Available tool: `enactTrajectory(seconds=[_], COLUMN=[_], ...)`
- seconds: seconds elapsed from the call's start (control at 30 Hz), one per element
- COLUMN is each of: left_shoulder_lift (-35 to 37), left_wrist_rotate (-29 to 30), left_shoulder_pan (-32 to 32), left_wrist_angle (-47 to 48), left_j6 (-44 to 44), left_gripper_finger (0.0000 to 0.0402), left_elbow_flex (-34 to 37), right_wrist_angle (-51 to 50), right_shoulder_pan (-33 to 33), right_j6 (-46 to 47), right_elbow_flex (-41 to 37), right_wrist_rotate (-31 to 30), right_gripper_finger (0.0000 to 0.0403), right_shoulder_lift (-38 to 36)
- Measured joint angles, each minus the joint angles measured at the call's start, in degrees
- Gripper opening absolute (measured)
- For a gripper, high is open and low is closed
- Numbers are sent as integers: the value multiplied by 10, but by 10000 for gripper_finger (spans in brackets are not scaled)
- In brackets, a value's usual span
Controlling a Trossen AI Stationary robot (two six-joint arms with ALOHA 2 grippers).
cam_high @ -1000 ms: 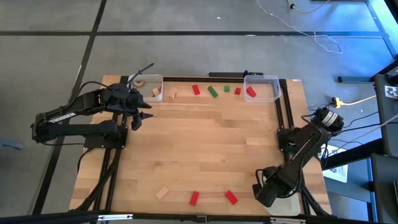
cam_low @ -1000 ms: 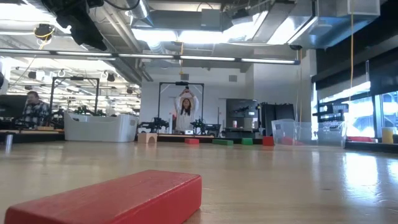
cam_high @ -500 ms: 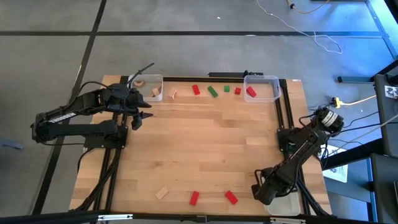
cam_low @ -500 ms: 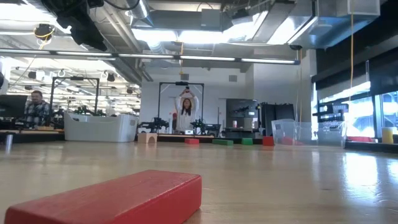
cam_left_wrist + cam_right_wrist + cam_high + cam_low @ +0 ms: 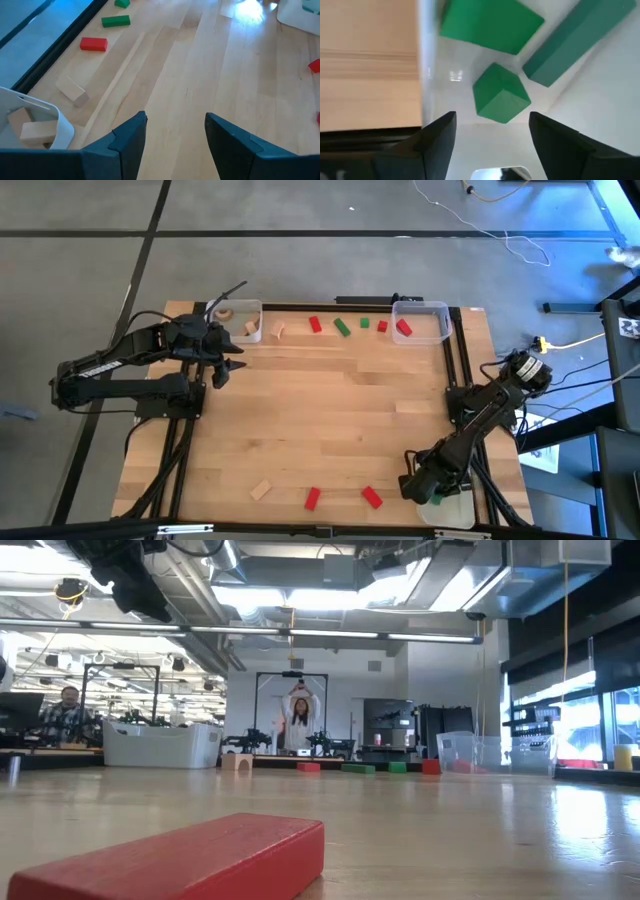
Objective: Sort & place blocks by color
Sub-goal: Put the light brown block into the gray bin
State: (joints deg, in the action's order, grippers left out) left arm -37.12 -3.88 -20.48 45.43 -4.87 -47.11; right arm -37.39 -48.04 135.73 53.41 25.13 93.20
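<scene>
The right gripper (image 5: 490, 135) hangs with its jaws spread wide and empty over the white tray (image 5: 450, 508) at the near right corner of the bench (image 5: 330, 420). Right below the jaws lie green blocks (image 5: 499, 99), loose and at different angles, one a small cube between two longer pieces.

The left gripper (image 5: 175, 135) waits near the far left corner, jaws also wide and holding nothing, just beside a clear bin (image 5: 240, 320) that holds tan blocks (image 5: 34, 131).

More blocks sit in a row along the far edge: a tan one (image 5: 280, 331), a red one (image 5: 315, 325), green ones (image 5: 342, 327) and another red (image 5: 382, 326), with a red block (image 5: 403, 328) inside the second clear bin (image 5: 422, 320) at the far right. Along the near edge lie a tan block (image 5: 261, 490) and two red ones (image 5: 312, 498) and (image 5: 372, 497).

The main risk, as I judge it, is at the tray: the open jaws straddle the green cube closely, so any drop or sideways drift could knock it or drag the tray by its rim. A lift that clips the tray wall could tip the green pieces back onto the bench.

The nearest red block lies close to the right arm's elbow path, so a careless swing may sweep it off the near edge. The near-edge blocks are well apart from the left gripper, so a long reach there could also bump its bin.
</scene>
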Motion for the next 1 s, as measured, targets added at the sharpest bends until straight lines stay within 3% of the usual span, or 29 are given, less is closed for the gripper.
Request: enactTrajectory(seconds=[0.17,0.37,0.57,0.73,1.0], left_shoulder_lift=[0,0,0,0,0], left_wrist_rotate=[0,-1,-7,-53,-133], left_shoulder_pan=[0,0,0,0,1], left_wrist_angle=[24,49,51,51,51], left_j6=[-10,-10,-10,-16,-51], left_gripper_finger=[195,195,195,195,195], left_elbow_flex=[0,0,0,0,0], right_wrist_angle=[-26,-130,-263,-369,-464], right_shoulder_pan=[15,30,34,44,72], right_j6=[-12,-44,-45,-46,-149], right_elbow_flex=[17,80,153,222,309], right_wrist_rotate=[-84,-173,-195,-214,-406], right_gripper_finger=[252,254,254,255,255], right_shoulder_lift=[-28,-46,-48,-48,-48])
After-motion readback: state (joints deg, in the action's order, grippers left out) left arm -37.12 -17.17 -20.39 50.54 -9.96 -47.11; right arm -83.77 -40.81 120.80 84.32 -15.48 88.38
